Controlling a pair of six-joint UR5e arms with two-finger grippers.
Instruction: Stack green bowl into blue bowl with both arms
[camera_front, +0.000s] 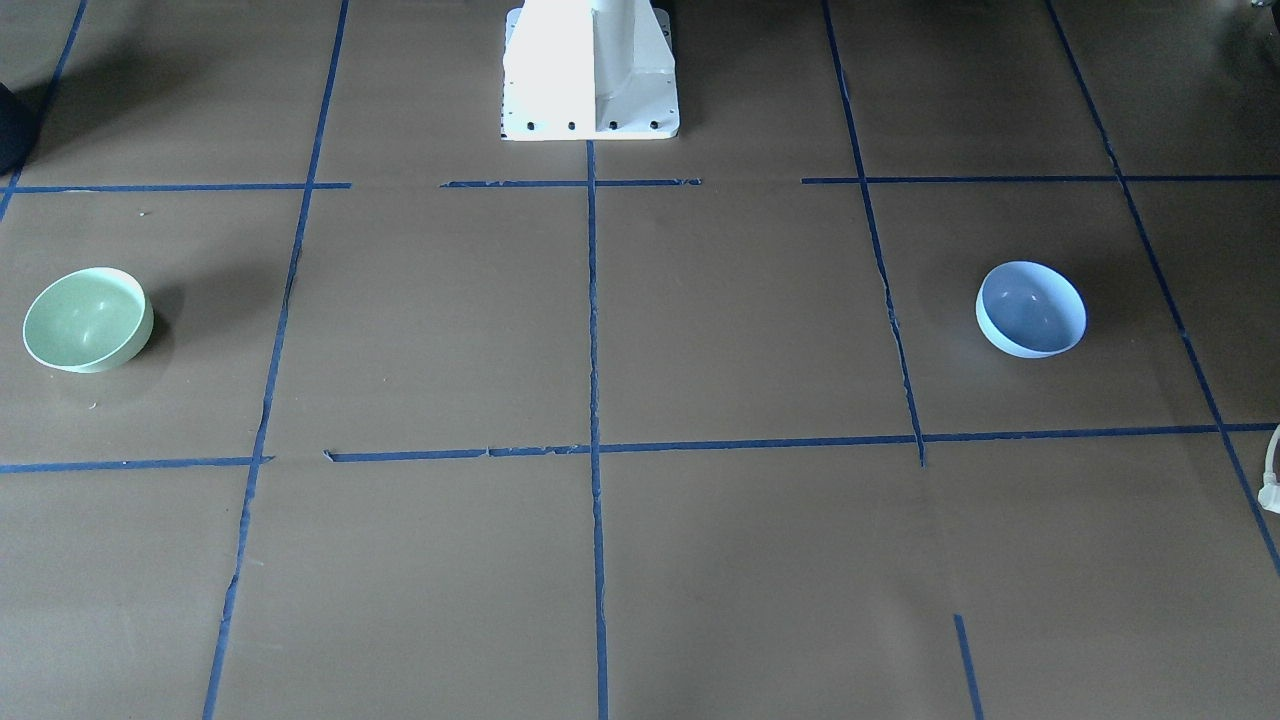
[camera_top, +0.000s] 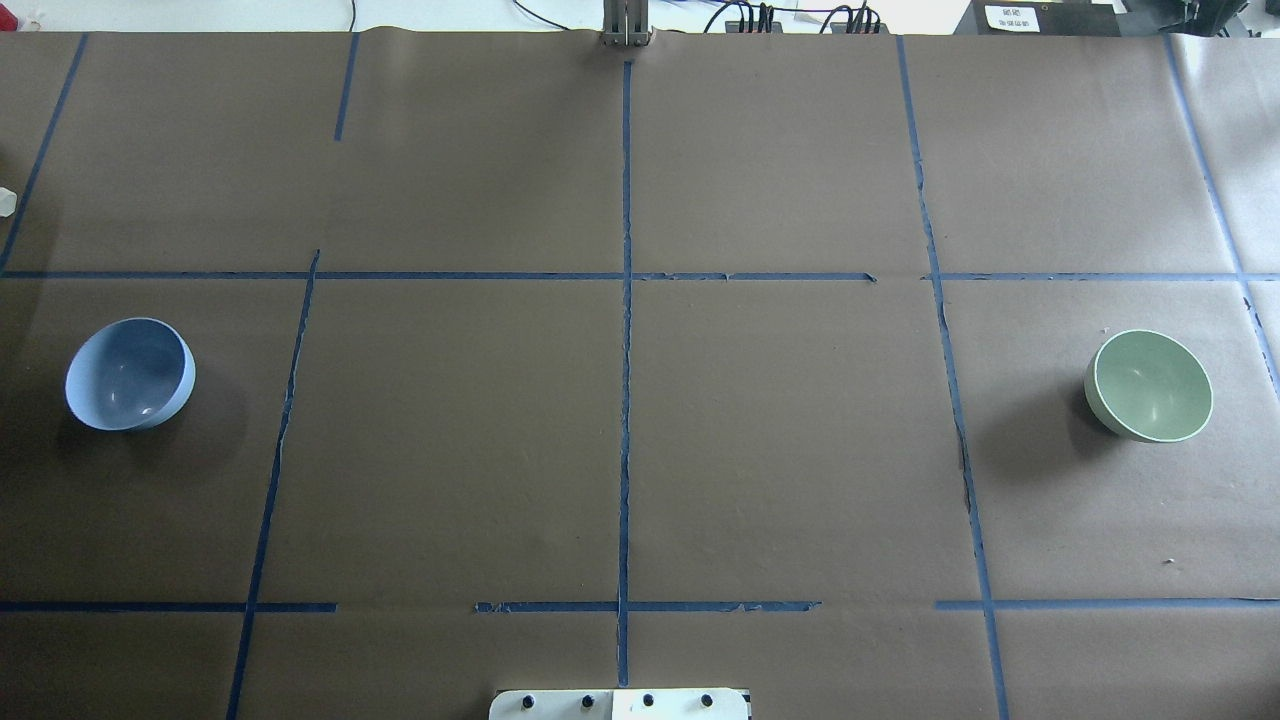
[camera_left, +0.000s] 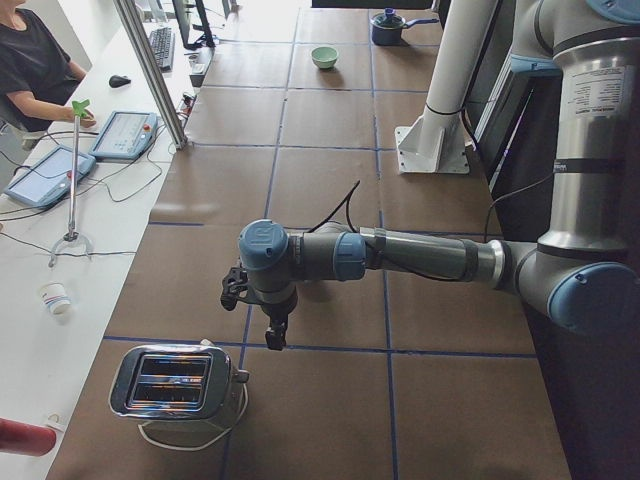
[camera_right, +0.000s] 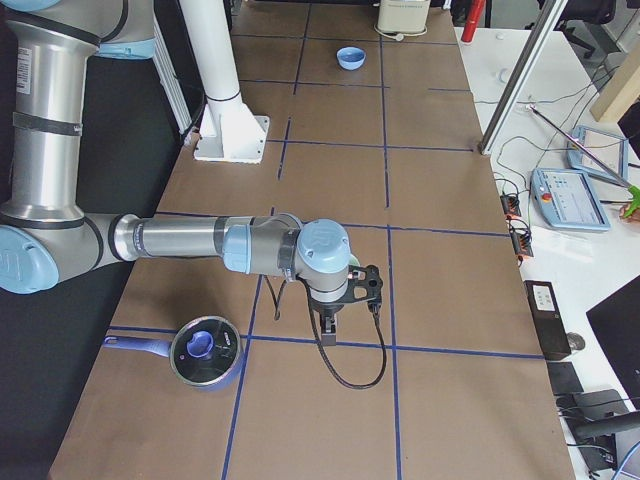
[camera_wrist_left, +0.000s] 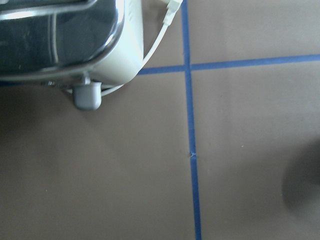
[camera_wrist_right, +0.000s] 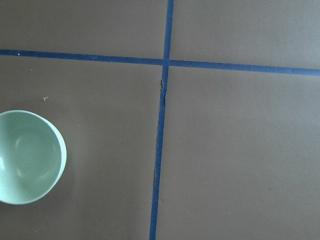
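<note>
While the left arm (camera_left: 420, 257) lies level, the left hand (camera_left: 272, 342) points down.

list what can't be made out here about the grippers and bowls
Left gripper: seen only in the exterior left view, small and side-on; open or shut cannot be told.
Right gripper: seen only in the exterior right view; same doubt.
Green bowl: cut by the right wrist view's left edge.
Toaster: cut by the left wrist view's top edge, blurred.
</note>
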